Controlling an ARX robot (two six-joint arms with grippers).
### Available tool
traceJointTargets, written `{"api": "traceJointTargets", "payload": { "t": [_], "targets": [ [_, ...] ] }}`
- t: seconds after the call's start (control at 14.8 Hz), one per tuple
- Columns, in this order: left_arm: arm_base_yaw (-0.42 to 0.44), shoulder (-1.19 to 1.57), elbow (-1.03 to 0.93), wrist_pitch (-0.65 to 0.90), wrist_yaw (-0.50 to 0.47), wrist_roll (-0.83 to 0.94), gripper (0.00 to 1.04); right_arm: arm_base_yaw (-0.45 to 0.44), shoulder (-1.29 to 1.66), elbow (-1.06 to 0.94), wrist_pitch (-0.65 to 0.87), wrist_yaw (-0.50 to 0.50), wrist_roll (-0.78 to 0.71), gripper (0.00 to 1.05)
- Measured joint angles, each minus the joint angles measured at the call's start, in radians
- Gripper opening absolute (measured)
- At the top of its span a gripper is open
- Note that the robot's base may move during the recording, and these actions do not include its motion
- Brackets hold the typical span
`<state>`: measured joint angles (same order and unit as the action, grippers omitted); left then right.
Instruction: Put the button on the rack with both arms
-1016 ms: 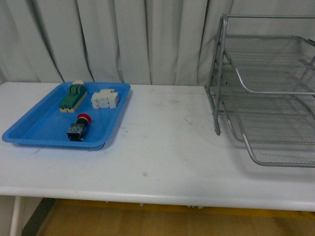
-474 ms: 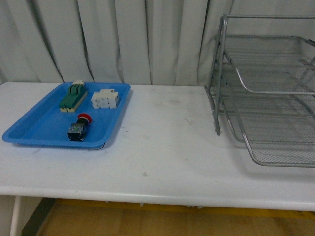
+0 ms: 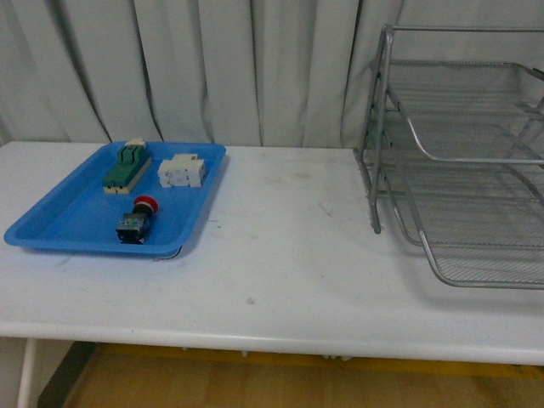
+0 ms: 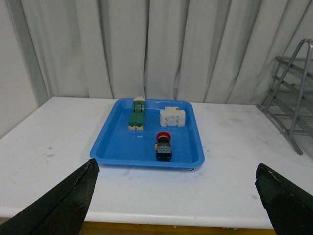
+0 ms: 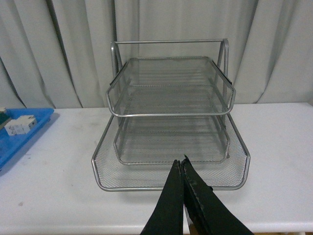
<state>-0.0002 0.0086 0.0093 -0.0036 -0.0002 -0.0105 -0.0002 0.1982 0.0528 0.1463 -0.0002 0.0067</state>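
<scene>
Task is not starting yet: button [image 3: 136, 219] is lying in tray [image 3: 51, 223] on desk [image 3: 289, 255], well apart from empty rack [image 3: 399, 127], left end effector [image 4: 176, 166] gaping wide, right end effector [image 5: 182, 166] pinching shut, empty.

The left black gripper [image 4: 176, 167] has its tapered fingers [image 4: 73, 196] spread wide apart. The right black gripper [image 5: 181, 167] has its two slim fingers [image 5: 170, 205] pressed together, tips touching.

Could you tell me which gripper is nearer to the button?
Left. The left gripper faces the button, fingers spread; the right gripper sits shut before the rack, button out of view.
</scene>
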Motion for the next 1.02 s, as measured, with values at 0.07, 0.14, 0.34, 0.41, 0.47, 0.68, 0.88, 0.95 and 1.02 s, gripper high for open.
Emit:
{"api": "traceJointTargets", "payload": {
  "t": [0.07,0.14,0.34,0.41,0.47,0.68,0.88,0.95,1.02],
  "targets": [
    [0.0,0.0,0.0,0.0,0.0,0.0,0.98,0.0,-0.009,-0.005,-0.006,0.001,0.0,0.02],
    [0.0,0.0,0.0,0.0,0.0,0.0,0.98,0.0,-0.058,-0.005,-0.079,0.001,0.0,0.02],
    [0.0,0.0,0.0,0.0,0.0,0.0,0.98,0.0,-0.195,-0.041,-0.15,0.001,0.0,0.02],
    [0.0,0.0,0.0,0.0,0.0,0.0,0.98,0.0,-0.195,-0.041,-0.15,0.001,0.0,0.02],
    [0.0,0.0,0.0,0.0,0.0,0.0,0.98,0.0,-0.195,-0.041,-0.15,0.001,0.0,0.02],
    [0.0,0.0,0.0,0.0,0.0,0.0,0.98,0.0,-0.195,-0.041,-0.15,0.001,-0.002,0.2],
    [0.0,0.0,0.0,0.0,0.0,0.0,0.98,0.0,-0.195,-0.041,-0.15,0.001,-0.002,0.57],
    [0.0,0.0,0.0,-0.002,0.0,0.0,0.98,0.0,-0.194,-0.041,-0.15,0.001,-0.002,0.69],
    [-0.02,0.108,0.09,-0.24,-0.031,-0.076,0.98,0.0,-0.195,-0.041,-0.15,0.001,-0.001,0.8]
  ]
}}
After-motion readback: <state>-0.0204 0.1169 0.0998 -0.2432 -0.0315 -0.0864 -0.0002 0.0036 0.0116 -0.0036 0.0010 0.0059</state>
